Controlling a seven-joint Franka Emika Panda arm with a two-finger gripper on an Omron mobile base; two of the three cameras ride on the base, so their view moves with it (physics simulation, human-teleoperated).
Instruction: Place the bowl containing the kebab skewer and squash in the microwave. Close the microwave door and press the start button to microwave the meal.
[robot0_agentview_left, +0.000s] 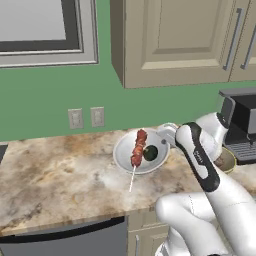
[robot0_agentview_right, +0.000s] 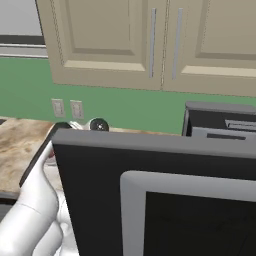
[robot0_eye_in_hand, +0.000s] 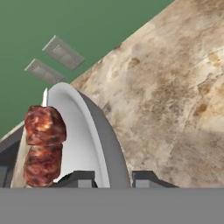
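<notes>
Left base view gave the whole bowl (robot0_agentview_left: 140, 153) on the bench (robot0_agentview_left: 60, 175); hand view gave its rim edge-on. Kebab skewer (robot0_agentview_left: 137, 152) ran meat toward the wall, bare stick over the near rim; squash (robot0_agentview_left: 150, 153) just right. My pincer (robot0_eye_in_hand: 113, 178) clamped the bowl's rim.

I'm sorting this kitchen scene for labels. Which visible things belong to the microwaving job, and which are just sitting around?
Job:
bowl
kebab skewer
squash
gripper, jaws astride the bowl's rim
microwave door, open

Just there:
wall outlets
upper cabinets
coffee machine
counter
</notes>
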